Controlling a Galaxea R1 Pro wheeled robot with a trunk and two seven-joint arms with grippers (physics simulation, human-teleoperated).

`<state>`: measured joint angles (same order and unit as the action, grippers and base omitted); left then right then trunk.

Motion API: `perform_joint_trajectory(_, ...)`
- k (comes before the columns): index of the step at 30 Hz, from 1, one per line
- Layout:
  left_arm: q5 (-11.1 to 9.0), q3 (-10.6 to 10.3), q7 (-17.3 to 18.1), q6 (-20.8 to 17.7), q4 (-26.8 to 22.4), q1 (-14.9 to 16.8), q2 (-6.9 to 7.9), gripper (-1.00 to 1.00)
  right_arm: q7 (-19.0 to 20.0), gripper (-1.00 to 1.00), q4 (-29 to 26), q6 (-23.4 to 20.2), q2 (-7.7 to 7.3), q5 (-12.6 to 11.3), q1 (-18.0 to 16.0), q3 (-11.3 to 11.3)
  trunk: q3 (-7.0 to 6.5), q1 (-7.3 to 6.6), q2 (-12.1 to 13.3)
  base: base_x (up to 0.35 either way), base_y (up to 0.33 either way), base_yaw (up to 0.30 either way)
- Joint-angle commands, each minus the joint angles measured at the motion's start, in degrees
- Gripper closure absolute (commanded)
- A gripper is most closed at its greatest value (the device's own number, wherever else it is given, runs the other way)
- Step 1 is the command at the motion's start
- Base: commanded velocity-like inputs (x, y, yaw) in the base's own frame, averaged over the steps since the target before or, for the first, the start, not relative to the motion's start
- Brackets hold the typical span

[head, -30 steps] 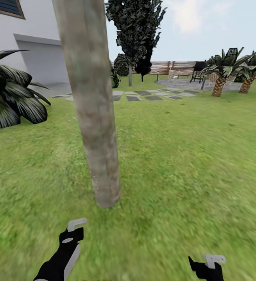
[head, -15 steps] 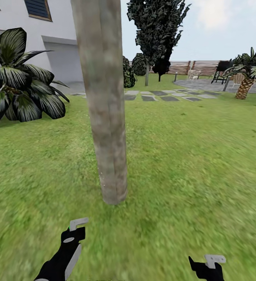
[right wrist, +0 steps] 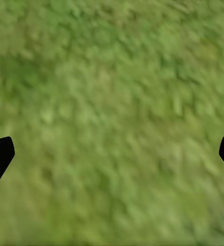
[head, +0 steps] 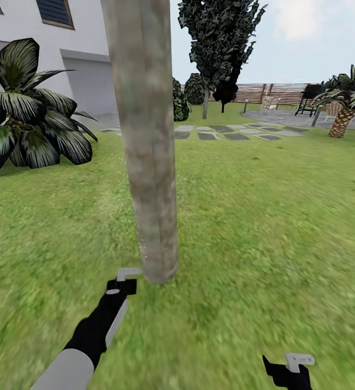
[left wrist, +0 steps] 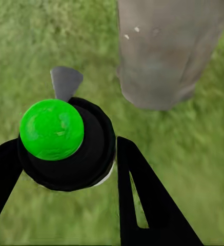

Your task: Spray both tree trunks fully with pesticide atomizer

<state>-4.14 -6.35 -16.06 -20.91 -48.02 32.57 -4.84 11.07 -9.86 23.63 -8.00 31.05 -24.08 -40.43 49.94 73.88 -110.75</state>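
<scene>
Standing nearby: two trees, one trunk (head: 147, 141) close with its crown cut off, one (head: 219, 38) far. Left fingers (left wrist: 137, 200) are clamping the atomizer (left wrist: 65, 143) beside the trunk's base; right fingers (right wrist: 1, 156) are spread wide, holding nothing, over grass (head: 264, 216).

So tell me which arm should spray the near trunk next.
Left. Its pincer grips the black atomizer with the green cap beside the thick mottled grey-brown trunk; the right pincer hangs empty over green grass.
</scene>
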Motion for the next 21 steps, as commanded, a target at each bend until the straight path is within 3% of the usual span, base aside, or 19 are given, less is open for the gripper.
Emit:
perform_joint_trajectory(1, 0.0, 0.0, 1.1, -0.5, -1.1, 0.0, -0.17, 1.00, 0.0, -1.00, 0.0, 0.0, 0.00, 0.0, 0.0, 0.0, 0.00, 0.00, 0.0, 0.000, 0.000, 0.000)
perform_joint_trajectory(3, 0.0, 0.0, 3.2, -5.0, -4.1, 0.9, -0.63, 1.00, 0.0, -1.00, 0.0, 0.0, 0.07, 0.0, 0.0, 0.0, 0.00, 0.00, 0.0, 0.000, 0.000, -0.082)
perform_joint_trajectory(6, 0.1, 0.3, 3.6, -6.5, -5.0, 1.4, 0.11, 1.00, 0.0, -1.00, 0.0, 0.0, 0.14, 0.0, 0.0, 0.0, 0.00, 0.00, 0.0, 0.000, 0.000, -0.249)
perform_joint_trajectory(8, -0.1, 0.5, 3.7, -6.7, -5.1, 1.5, 3.30, 1.00, 0.0, -1.00, 0.0, 0.0, 0.13, 0.0, 0.0, 0.0, 0.00, 0.00, 0.0, 0.000, 0.000, -0.297)
perform_joint_trajectory(10, -0.8, 0.5, 3.8, -6.8, -5.1, 1.4, 3.84, 1.00, 0.0, -1.00, 0.0, 0.0, 0.14, 0.0, 0.0, 0.0, 0.00, 0.00, 0.0, 0.000, 0.000, -0.299)
perform_joint_trajectory(11, -1.0, 0.3, 3.8, -6.8, -5.1, 1.1, 3.75, 1.00, 0.0, -1.00, 0.0, 0.0, 0.14, 0.0, 0.0, 0.0, 0.00, 0.00, 0.0, 0.000, 0.000, -0.299)
perform_joint_trajectory(13, -1.1, 0.1, 3.8, -6.9, -5.1, 1.2, 2.15, 1.00, 0.0, -1.00, 0.0, 0.0, 0.14, 0.0, 0.0, 0.0, 0.00, 0.00, 0.0, 0.000, 0.000, -0.260)
perform_joint_trajectory(17, -1.1, -0.1, 3.8, -6.9, -5.2, 1.4, 0.03, 1.00, 0.0, -1.00, 0.0, 0.0, 0.12, 0.0, 0.0, 0.0, 0.00, 0.00, 0.0, 0.000, 0.000, -0.049)
perform_joint_trajectory(18, -1.1, -0.1, 3.8, -6.9, -5.2, 1.4, -0.03, 1.00, 0.0, -1.00, 0.0, 0.0, 0.15, 0.0, 0.0, 0.0, 0.00, 0.00, 0.0, 0.000, 0.000, -0.004)
perform_joint_trajectory(21, -1.1, 0.4, 3.8, -8.4, -6.6, 1.5, 1.63, 1.00, 0.0, -1.00, 0.0, 0.0, 0.15, 0.0, 0.0, 0.0, 0.00, 0.00, 0.0, 0.000, 0.000, 0.000)
